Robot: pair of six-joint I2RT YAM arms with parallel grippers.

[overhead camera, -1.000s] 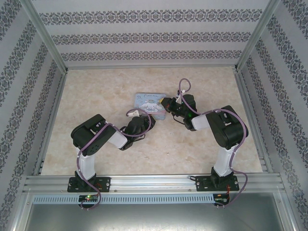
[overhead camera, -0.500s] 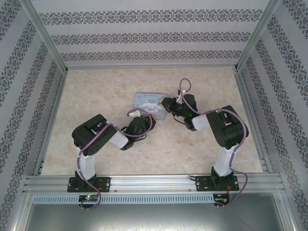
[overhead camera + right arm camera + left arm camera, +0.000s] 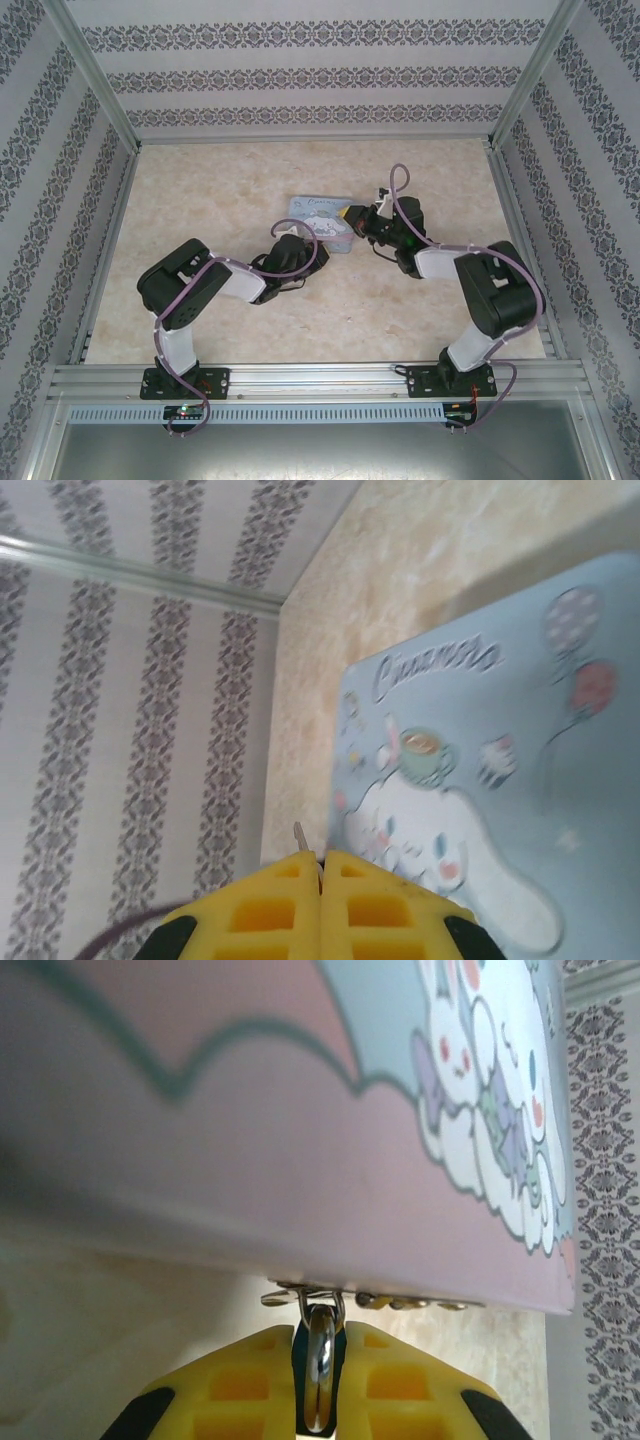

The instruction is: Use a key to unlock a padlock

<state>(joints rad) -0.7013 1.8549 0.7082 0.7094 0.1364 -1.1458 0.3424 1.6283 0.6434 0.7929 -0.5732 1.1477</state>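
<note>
1. My left claw point(image 3: 320, 1348) is clamped on the dark padlock point(image 3: 320, 1385). Its thin wire shackle point(image 3: 303, 1305) seems hooked at the tin's point(image 3: 300, 1140) edge.
2. My right claw point(image 3: 320, 865) is pinched tight. A silvery sliver, likely the key point(image 3: 298, 834), pokes out.
3. I judge that the key is not yet in the lock, so inserting and turning are left.
4. The tin is smooth and glossy with a printed cartoon. My pads point(image 3: 240, 1385) are ribbed yellow.

The padlock point(image 3: 319, 1365) is tiny and dark-bodied, seen edge-on with a silvery glint. It stands upright between the left gripper's point(image 3: 319, 1400) closed jaws, its thin shackle reaching the tin's point(image 3: 250, 1180) edge. The key point(image 3: 298, 836) — a thin grey sliver — pokes from the right gripper's point(image 3: 320, 875) shut jaws.
</note>
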